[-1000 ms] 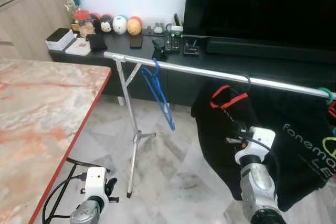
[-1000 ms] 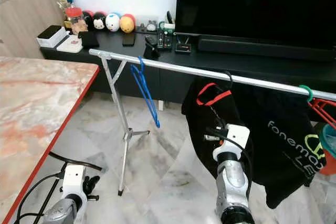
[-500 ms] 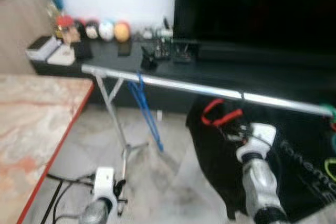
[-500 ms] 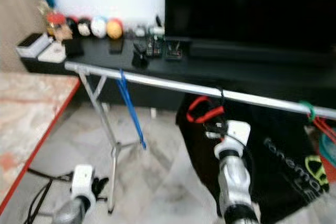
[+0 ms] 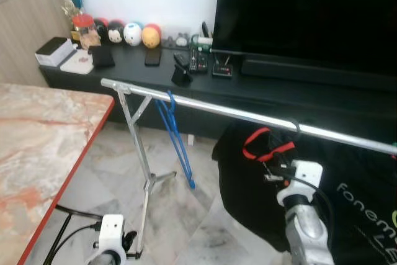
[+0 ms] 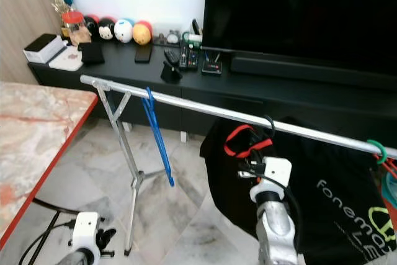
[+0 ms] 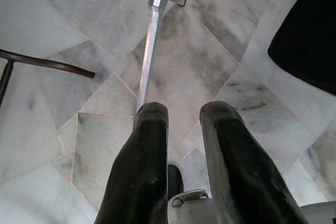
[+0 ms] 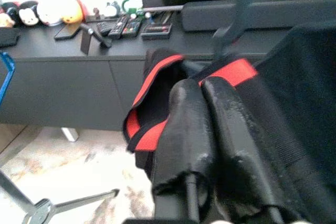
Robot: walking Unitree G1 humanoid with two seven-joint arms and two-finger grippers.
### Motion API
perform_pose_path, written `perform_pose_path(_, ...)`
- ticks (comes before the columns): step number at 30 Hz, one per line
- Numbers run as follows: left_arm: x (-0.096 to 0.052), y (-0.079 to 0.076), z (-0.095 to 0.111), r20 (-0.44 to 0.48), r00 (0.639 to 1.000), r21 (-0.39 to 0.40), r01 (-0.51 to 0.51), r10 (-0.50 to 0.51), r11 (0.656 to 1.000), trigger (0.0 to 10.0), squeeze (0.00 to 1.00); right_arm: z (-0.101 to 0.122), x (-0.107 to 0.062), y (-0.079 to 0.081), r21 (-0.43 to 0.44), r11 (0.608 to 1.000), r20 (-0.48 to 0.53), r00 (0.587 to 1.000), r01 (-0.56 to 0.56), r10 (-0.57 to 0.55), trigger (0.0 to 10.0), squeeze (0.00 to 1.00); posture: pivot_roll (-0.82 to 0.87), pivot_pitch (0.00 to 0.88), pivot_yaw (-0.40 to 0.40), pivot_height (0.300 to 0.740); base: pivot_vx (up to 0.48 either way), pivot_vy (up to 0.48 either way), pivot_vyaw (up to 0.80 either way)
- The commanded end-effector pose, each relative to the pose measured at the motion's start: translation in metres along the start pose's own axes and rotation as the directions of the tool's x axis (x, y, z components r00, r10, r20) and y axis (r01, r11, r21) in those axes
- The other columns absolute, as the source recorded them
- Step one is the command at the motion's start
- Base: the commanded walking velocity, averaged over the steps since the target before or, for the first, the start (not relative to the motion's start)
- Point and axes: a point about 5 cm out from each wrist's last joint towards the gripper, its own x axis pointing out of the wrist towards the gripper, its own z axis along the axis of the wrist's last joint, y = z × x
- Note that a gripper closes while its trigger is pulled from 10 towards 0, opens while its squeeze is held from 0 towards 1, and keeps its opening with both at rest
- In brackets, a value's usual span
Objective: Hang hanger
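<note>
A home living room, plainly: large dark television (image 5: 304, 13) over a low black media cabinet (image 5: 124, 69) lined with round toy figures (image 5: 133, 33) and remotes (image 6: 177, 56), marble floor (image 5: 186, 215), clothes rail (image 5: 211, 108) with black garment (image 6: 335, 172).

The black shirt (image 6: 322, 166) is covering the body of its hanger (image 6: 268, 123), leaving just the dark hook showing over the rail (image 6: 248, 116). The rail's far right end is running out past the picture's edge, and so is the lettering on the shirt. The right gripper (image 8: 210, 93) is blocking the collar behind it, and its tips are blurring into the fabric. The rail is passing as a soft blur along the edge of the right wrist view. The small things on the TV console (image 5: 124, 69) are staying clear enough to name.
</note>
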Motion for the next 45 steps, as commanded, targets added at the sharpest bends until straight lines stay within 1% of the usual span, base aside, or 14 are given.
perform_pose_path(1,-0.002,0.002,-0.005,-0.033,0.999,0.016,0.000,0.001,1.000,10.0,0.00,0.008,-0.001,-0.003,-0.013,1.000,0.008,1.000,0.002,-0.002,10.0,1.00,0.03,0.000,-0.021,0.740,0.000,0.000,0.00)
perform_pose_path(6,-0.001,0.003,-0.006,-0.056,0.998,0.019,-0.005,0.006,1.000,10.0,0.00,0.026,-0.007,-0.009,-0.048,0.998,-0.021,0.999,-0.027,0.026,10.0,1.00,0.02,0.000,-0.022,0.740,0.000,0.000,0.00)
perform_pose_path(11,-0.001,0.002,-0.007,-0.076,0.997,0.029,0.007,-0.004,1.000,10.0,0.00,0.023,-0.005,-0.017,-0.085,0.996,-0.078,0.997,-0.031,0.025,10.0,1.00,0.01,0.000,-0.019,0.740,0.000,0.000,0.00)
perform_pose_path(13,-0.001,0.001,-0.009,-0.087,0.996,0.036,0.011,-0.007,0.999,10.0,0.00,0.016,0.000,-0.024,-0.105,0.994,-0.158,0.987,0.002,-0.019,10.0,1.00,0.02,0.000,-0.019,0.740,0.000,0.000,0.00)
perform_pose_path(14,-0.001,0.000,-0.010,-0.098,0.995,0.040,0.012,-0.008,0.999,10.0,0.00,0.008,0.003,-0.026,-0.118,0.993,-0.253,0.967,0.003,-0.033,10.0,1.00,0.02,0.000,-0.024,0.740,0.000,0.000,0.00)
perform_pose_path(20,-0.001,-0.002,-0.012,-0.106,0.994,0.037,0.015,-0.011,0.999,10.0,0.00,0.008,0.014,-0.023,-0.114,0.992,-0.318,0.948,-0.049,0.010,10.0,1.00,0.04,0.000,-0.031,0.740,0.000,0.000,0.00)
perform_pose_path(22,-0.002,-0.002,-0.015,-0.118,0.993,0.039,0.013,-0.009,0.999,10.0,0.00,0.014,0.023,-0.020,-0.055,0.997,-0.311,0.950,-0.048,0.029,10.0,0.24,0.05,0.000,-0.035,0.740,0.000,0.000,0.00)
perform_pose_path(23,-0.003,-0.002,-0.016,-0.122,0.993,0.039,0.013,-0.008,0.999,10.0,0.00,0.017,0.026,-0.019,-0.053,0.997,-0.305,0.951,-0.056,0.037,10.0,0.00,0.05,0.000,-0.035,0.740,0.000,0.000,0.00)
perform_pose_path(29,-0.004,-0.004,-0.020,-0.138,0.990,0.039,0.020,-0.014,0.999,10.0,0.00,0.023,0.037,-0.011,-0.020,0.995,-0.314,0.945,-0.100,0.089,10.0,0.00,0.05,0.000,-0.035,0.740,0.000,0.000,0.00)
perform_pose_path(30,-0.004,-0.004,-0.021,-0.140,0.990,0.038,0.020,-0.015,0.999,10.0,0.00,0.025,0.039,-0.010,-0.014,0.994,-0.317,0.943,-0.111,0.101,10.0,0.09,0.06,0.000,-0.036,0.740,0.000,0.000,0.00)
perform_pose_path(31,-0.004,-0.004,-0.021,-0.141,0.990,0.037,0.020,-0.015,0.999,10.0,0.00,0.026,0.039,-0.010,-0.015,0.993,-0.316,0.943,-0.113,0.103,10.0,0.09,0.06,0.000,-0.036,0.740,0.000,0.000,0.00)
perform_pose_path(32,-0.005,-0.004,-0.022,-0.142,0.990,0.037,0.020,-0.014,0.999,10.0,0.00,0.028,0.040,-0.010,-0.012,0.993,-0.313,0.944,-0.115,0.105,10.0,1.00,0.06,0.000,-0.036,0.740,0.000,0.000,0.00)
perform_pose_path(37,-0.005,-0.004,-0.024,-0.151,0.989,0.036,0.019,-0.014,0.999,10.0,0.00,0.041,0.041,-0.015,-0.010,0.993,-0.307,0.946,-0.114,0.105,10.0,1.00,0.06,0.000,-0.039,0.740,0.000,0.000,0.00)
perform_pose_path(45,-0.007,-0.005,-0.027,-0.165,0.986,0.034,0.031,-0.025,0.999,10.0,0.00,0.047,0.019,-0.022,-0.114,0.971,-0.400,0.905,-0.208,0.147,10.0,1.00,0.03,0.000,-0.036,0.740,0.000,0.000,0.00)
